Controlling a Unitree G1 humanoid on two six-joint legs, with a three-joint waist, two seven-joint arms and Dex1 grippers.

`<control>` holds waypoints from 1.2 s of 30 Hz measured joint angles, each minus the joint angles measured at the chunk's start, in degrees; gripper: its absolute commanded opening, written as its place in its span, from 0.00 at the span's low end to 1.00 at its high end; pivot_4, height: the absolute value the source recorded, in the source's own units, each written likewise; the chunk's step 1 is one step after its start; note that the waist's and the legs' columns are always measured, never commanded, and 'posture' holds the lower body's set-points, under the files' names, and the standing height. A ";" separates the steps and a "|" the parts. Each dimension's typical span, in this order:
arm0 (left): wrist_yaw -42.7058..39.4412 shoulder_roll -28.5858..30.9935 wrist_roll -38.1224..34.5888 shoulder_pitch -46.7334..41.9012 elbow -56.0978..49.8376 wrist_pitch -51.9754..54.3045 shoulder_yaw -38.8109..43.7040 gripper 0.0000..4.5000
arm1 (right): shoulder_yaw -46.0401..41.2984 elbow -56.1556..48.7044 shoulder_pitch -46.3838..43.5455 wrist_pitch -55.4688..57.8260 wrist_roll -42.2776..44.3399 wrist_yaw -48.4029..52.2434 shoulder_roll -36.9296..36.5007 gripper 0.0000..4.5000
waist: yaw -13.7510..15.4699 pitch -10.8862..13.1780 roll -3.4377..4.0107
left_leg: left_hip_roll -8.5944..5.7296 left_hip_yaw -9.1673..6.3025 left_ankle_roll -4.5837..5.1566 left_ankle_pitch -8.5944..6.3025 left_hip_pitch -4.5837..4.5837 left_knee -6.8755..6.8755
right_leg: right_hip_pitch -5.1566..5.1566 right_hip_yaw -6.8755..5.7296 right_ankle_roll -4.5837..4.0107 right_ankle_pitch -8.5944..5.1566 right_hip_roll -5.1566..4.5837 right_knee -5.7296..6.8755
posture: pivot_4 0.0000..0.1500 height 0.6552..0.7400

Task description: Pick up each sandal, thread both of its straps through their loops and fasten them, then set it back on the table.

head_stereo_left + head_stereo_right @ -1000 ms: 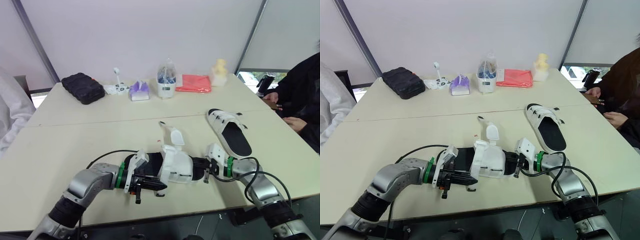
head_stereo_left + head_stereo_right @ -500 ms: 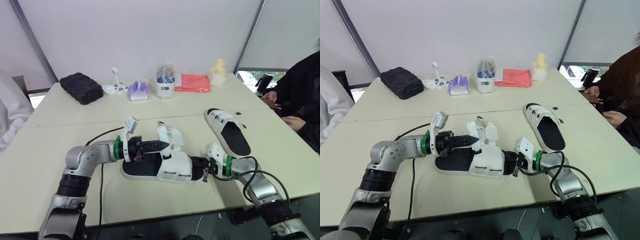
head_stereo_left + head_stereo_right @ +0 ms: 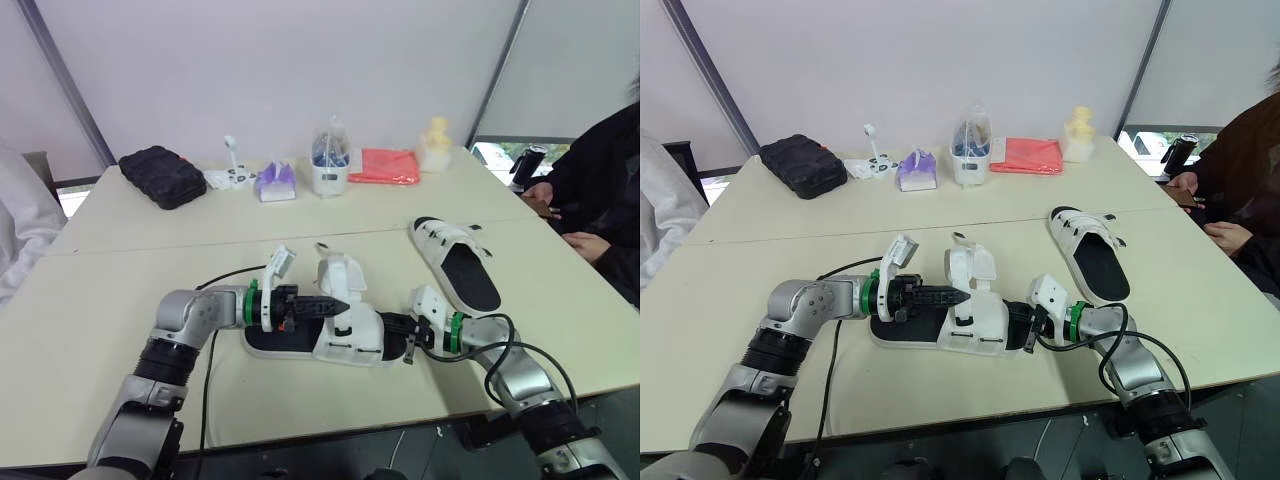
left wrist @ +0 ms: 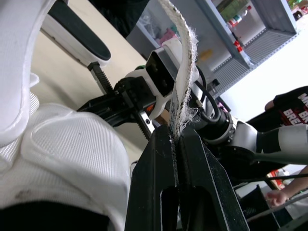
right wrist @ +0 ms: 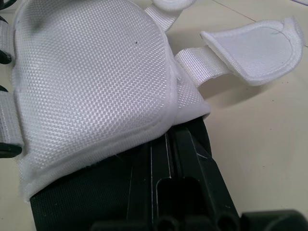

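Observation:
One white sandal with a black sole [image 3: 300, 340] lies on the table in front of me. My left gripper [image 3: 338, 303] is shut on one of its straps [image 4: 185, 82], which stands up over the white mesh upper [image 5: 91, 82]. My right gripper [image 3: 393, 328] is shut and rests against the black sole at the sandal's right end. Beside the upper lies a loose strap with a rounded tab [image 5: 250, 48]. The second sandal [image 3: 458, 262] lies sole-down to the right, farther back, away from both grippers.
Along the table's far edge sit a black case [image 3: 165, 176], a small white gadget [image 3: 232, 172], a purple tissue pack [image 3: 277, 183], a clear bag over a jar [image 3: 331, 160], a red cloth [image 3: 387, 166] and a yellow figure [image 3: 436, 143]. A person in black [image 3: 600, 190] sits at right.
My left gripper rose from the sandal's near side, took a strap and holds it up over the upper. The right gripper has stayed shut against the sole.

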 measured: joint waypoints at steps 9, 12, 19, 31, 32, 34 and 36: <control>-4.53 2.42 4.59 1.39 -2.54 -3.96 -5.40 0.01 | 0.03 -0.18 0.20 0.00 0.00 -0.69 0.35 0.00 | -0.11 0.00 0.00 | 0.01 0.00 -0.01 -0.01 0.00 -0.01 | 0.01 0.00 -0.01 -0.01 -0.01 -0.02 | 1.00 1.00; -5.58 2.91 8.14 1.65 -2.31 -7.45 -7.98 0.01 | 0.02 -0.18 0.20 0.00 0.00 -0.96 0.59 0.00 | -0.20 0.00 0.00 | 0.02 0.00 0.00 -0.01 -0.01 -0.02 | 0.03 0.01 -0.01 -0.01 -0.01 -0.02 | 1.00 1.00; -10.26 4.45 13.48 1.22 -1.68 -14.81 -11.77 0.01 | 0.08 -0.17 0.12 0.01 -0.01 -1.26 1.18 0.00 | -0.73 0.00 0.00 | 0.02 -0.01 0.00 -0.01 -0.04 -0.06 | 0.00 0.00 -0.01 -0.01 -0.02 -0.03 | 1.00 1.00; -6.39 6.83 12.84 7.04 -9.74 -14.56 -6.51 0.50 | 0.21 0.61 -0.71 0.00 -0.03 -1.57 1.78 0.00 | -0.94 0.02 -0.01 | 0.06 -0.02 0.01 -0.01 -0.04 -0.07 | -0.02 0.02 -0.01 -0.01 -0.02 -0.03 | 1.00 1.00; -5.87 8.04 12.19 8.02 -11.77 -13.71 -5.36 0.50 | 0.23 0.69 -0.75 -0.03 -0.04 -1.57 1.82 0.00 | -0.97 0.02 -0.01 | 0.08 -0.03 0.01 -0.01 -0.03 -0.08 | -0.02 0.03 -0.02 -0.01 -0.02 -0.03 | 1.00 1.00; -5.58 11.96 11.06 11.50 -17.46 -12.26 -3.36 0.50 | 0.21 0.85 -0.80 -0.24 -0.03 -1.55 1.89 0.00 | -1.01 0.02 0.03 | 0.09 -0.02 0.00 -0.01 -0.01 -0.16 | -0.04 0.06 -0.05 -0.03 -0.02 -0.05 | 1.00 1.00; -5.45 15.12 10.61 16.36 -22.66 -12.14 -2.85 0.50 | 0.17 1.00 -0.86 -0.39 -0.03 -1.53 1.86 0.00 | -0.94 0.03 0.05 | 0.09 -0.02 0.00 -0.02 0.00 -0.19 | -0.06 0.08 -0.18 -0.10 -0.04 -0.09 | 1.00 1.00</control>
